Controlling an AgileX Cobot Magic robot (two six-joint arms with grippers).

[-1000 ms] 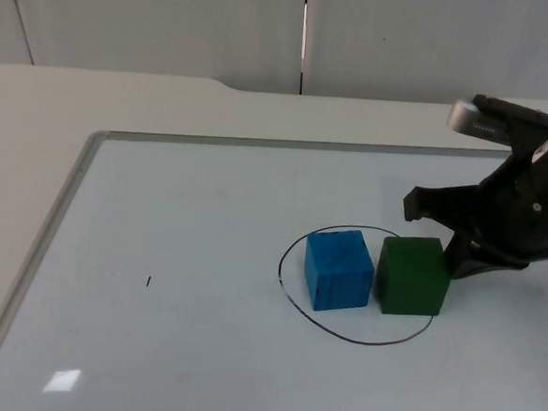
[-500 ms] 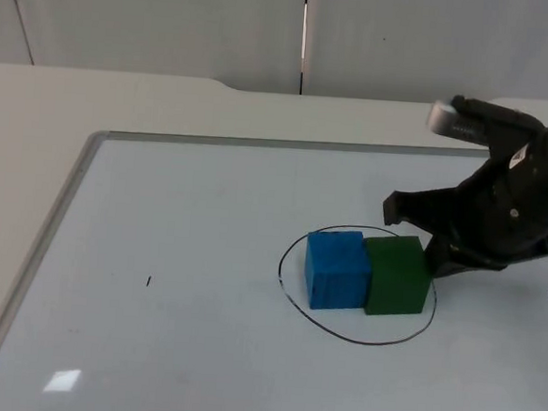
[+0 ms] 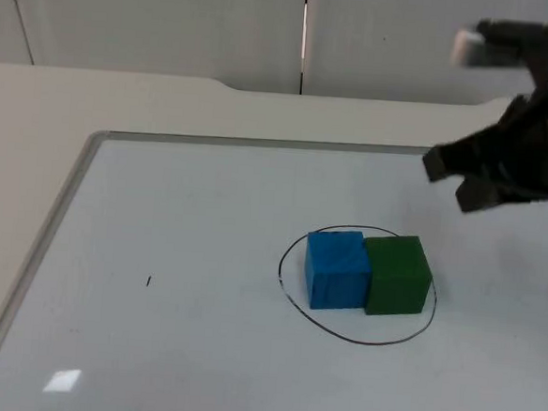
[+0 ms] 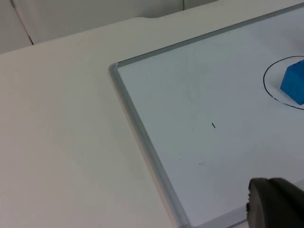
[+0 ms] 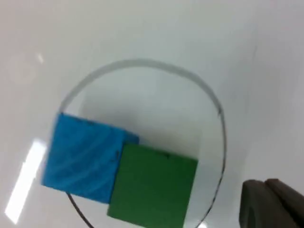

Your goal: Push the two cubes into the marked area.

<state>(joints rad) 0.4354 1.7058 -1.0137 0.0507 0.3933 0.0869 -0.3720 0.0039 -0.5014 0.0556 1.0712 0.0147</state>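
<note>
Hovering: right hand (image 3: 453, 178) | above green cube (image 3: 398, 274), apart

Blue cube (image 3: 338, 269) and green cube (image 3: 397, 274) stand touching inside the drawn black ring (image 3: 292, 301); surrounding whiteboard (image 3: 188, 218) lies open for passage.

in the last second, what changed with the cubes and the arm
The right gripper pushed the green cube leftward against the blue cube, then lifted up and away from it. The blue cube stayed put inside the drawn circle; both cubes now sit within it.
</note>
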